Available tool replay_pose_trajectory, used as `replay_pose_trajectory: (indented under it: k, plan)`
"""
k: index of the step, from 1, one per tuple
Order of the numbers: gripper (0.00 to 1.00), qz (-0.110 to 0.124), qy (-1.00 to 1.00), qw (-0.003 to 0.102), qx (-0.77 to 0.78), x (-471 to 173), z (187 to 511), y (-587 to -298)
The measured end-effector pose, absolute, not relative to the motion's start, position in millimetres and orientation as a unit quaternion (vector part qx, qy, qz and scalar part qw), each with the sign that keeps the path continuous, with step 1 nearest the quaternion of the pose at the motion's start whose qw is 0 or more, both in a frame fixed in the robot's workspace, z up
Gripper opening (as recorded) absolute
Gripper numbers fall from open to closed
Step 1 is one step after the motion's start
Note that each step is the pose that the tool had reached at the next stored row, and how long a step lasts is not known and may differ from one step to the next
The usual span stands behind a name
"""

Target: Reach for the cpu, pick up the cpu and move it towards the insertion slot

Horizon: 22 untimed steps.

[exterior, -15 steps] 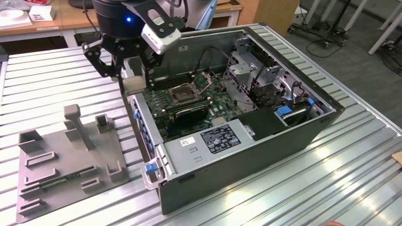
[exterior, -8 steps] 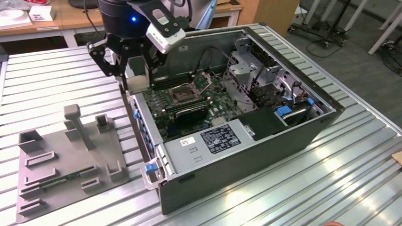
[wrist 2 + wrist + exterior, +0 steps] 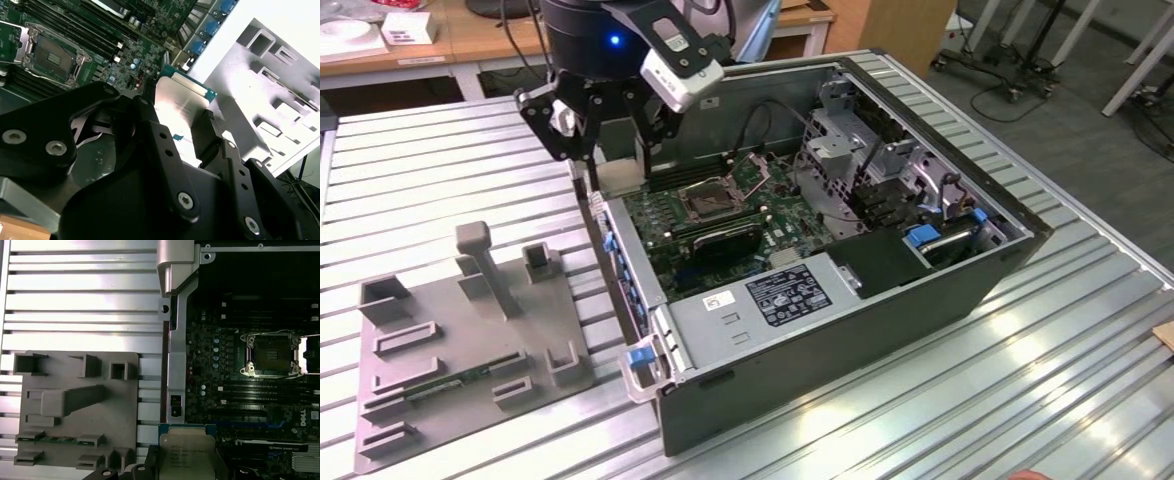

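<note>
My gripper hangs over the open computer case's wall on the exterior view's left, shut on the cpu. In both wrist views the cpu is a silver square chip with a green rim, clamped between the two black fingers. The insertion slot is a silver-framed square socket with a dark centre on the motherboard, standing open. The chip is held above the case edge, a short way from the socket and apart from it.
A grey tray with raised holders lies on the slatted metal table and holds a narrow green circuit strip. The case holds memory slots, cables, a drive cage and a power supply.
</note>
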<state>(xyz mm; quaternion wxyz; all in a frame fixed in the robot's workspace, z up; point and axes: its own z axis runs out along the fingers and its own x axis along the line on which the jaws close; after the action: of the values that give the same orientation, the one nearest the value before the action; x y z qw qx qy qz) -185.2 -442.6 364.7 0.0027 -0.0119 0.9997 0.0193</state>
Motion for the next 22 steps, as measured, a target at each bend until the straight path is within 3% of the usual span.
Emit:
replay_pose_trajectory:
  k: [22]
  plan:
    - [0.53, 0.019, 1.000, 0.003, -0.012, -165.7, 364.1, -442.7]
